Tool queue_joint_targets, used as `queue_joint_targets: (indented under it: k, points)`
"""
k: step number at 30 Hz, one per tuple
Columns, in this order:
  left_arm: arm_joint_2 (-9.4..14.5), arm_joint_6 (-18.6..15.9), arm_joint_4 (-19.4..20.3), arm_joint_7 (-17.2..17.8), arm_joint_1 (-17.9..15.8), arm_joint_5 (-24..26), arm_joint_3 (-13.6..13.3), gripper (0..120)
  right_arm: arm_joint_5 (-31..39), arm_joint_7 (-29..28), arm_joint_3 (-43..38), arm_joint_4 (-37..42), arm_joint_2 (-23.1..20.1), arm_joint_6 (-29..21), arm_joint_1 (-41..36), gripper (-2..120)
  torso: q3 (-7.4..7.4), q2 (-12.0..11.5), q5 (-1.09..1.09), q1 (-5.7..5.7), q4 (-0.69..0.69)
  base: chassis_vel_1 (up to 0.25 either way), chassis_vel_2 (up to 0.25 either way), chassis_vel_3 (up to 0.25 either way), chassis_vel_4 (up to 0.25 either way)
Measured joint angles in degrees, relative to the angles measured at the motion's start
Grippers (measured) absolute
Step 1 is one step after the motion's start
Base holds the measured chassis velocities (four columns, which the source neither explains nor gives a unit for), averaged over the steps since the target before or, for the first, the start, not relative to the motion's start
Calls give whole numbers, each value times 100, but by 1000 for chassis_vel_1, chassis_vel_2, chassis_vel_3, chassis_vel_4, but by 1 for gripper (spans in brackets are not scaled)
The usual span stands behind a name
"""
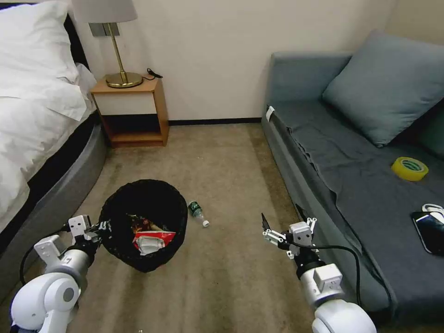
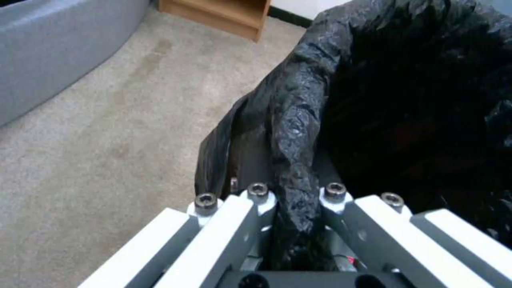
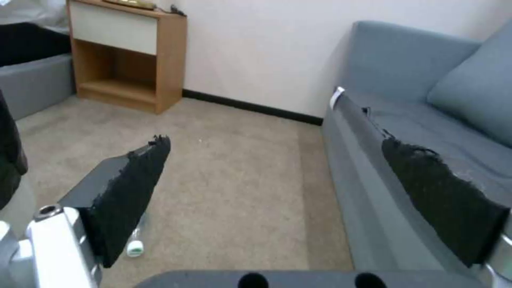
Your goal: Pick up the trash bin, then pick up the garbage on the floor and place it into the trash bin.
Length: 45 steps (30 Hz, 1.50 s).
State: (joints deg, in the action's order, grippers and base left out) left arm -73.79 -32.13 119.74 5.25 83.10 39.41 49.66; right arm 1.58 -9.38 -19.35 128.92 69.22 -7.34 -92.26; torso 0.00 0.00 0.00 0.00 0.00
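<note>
The trash bin (image 1: pixel 150 196), round and lined with a crinkly black bag (image 2: pixel 416 120), is held tilted above the lower left of the carpet. My left gripper (image 1: pixel 99 229) is shut on its left rim, with the bag pinched between the fingers (image 2: pixel 293 192). Garbage lies inside the bin: a red-and-white wrapper (image 1: pixel 153 240) and a yellow-brown one (image 1: pixel 138 224). A small green bottle (image 1: pixel 196 210) with a white cap (image 3: pixel 134 248) lies on the floor just right of the bin. My right gripper (image 1: pixel 282 217) hangs open above the carpet beside the sofa, holding nothing, its black pads (image 3: pixel 133 192) spread wide.
A bed (image 1: pixel 41 138) runs along the left. A wooden nightstand (image 1: pixel 132 111) with a brass lamp (image 1: pixel 121 55) stands at the back wall. The grey sofa (image 1: pixel 351 185) on the right carries a cushion (image 1: pixel 388 88), a yellow tape roll (image 1: pixel 410 168) and a black phone (image 1: pixel 430 231). Open carpet lies between.
</note>
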Motion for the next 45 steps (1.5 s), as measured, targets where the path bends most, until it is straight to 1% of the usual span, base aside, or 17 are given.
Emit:
queue_joint_targets:
  k: [7, 15, 21, 30, 39, 45]
  points:
    - [-127, -2, 21, 13, 11, -73, 3, 3, -21, 84, -18, 5, -5, 87, -108, 100, 0, 0, 0, 0, 0, 0, 0, 0, 0]
    - [-228, -2, 4, 36, 2, -124, 52, 3, 12, 144, 75, -91, -101, 83, 21, 100, 0, 0, 0, 0, 0, 0, 0, 0, 0]
    - [-212, 3, -84, 33, -30, -128, 103, 3, 28, 180, 131, -166, -112, 81, 81, 100, 0, 0, 0, 0, 1, 0, 0, 0, 0]
    - [-77, 26, -246, -1, -93, -74, 193, 3, 10, 218, 205, -254, -34, 84, 95, 100, 0, 0, 0, 0, 1, 0, 0, 0, 0]
    - [-48, 42, -255, -35, -68, -31, 232, 3, -30, 262, 185, -262, -2, 95, 44, 100, 0, 0, 0, 0, 0, 0, 0, 0, 0]
    - [-49, 50, -239, -53, -54, -15, 257, 3, -61, 281, 177, -252, 1, 115, 9, 100, 0, 0, 0, 0, 0, -47, 66, 71, -54]
